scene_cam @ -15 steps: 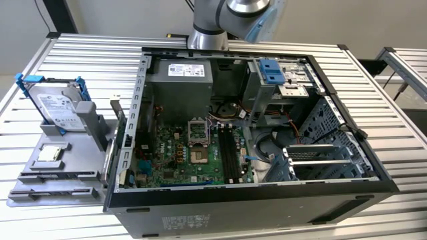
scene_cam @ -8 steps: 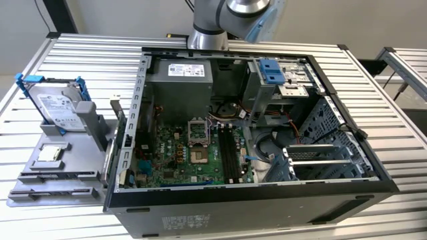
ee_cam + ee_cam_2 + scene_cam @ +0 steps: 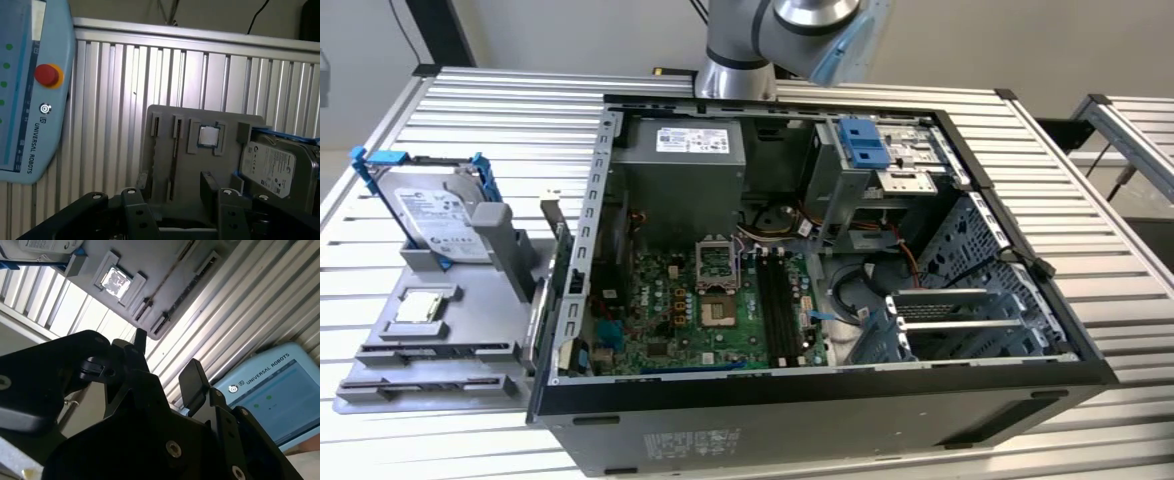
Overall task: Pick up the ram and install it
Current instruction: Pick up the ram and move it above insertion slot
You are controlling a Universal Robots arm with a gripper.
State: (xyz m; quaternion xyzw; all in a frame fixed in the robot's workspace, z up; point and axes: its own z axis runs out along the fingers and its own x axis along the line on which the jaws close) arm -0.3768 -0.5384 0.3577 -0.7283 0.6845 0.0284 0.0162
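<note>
In both wrist views my gripper [image 3: 166,352] [image 3: 167,187] is open with nothing between its black fingers [image 3: 192,380]. It hangs well above the grey parts tray [image 3: 165,112] [image 3: 160,270] [image 3: 474,300]. One long slot of that tray holds a thin dark strip [image 3: 172,160] that looks like the ram seen edge-on; I cannot tell for sure. The open computer case [image 3: 814,385] lies on the table with its green motherboard [image 3: 707,320] and black memory slots [image 3: 781,300] exposed. The arm's silver base [image 3: 761,40] rises behind the case.
The tray also carries a silver hard drive with blue brackets [image 3: 434,210] [image 3: 272,162] and a small square processor chip [image 3: 424,308] [image 3: 208,136] [image 3: 116,282]. A light blue teach pendant [image 3: 30,90] [image 3: 272,390] lies on the ribbed metal table [image 3: 494,110].
</note>
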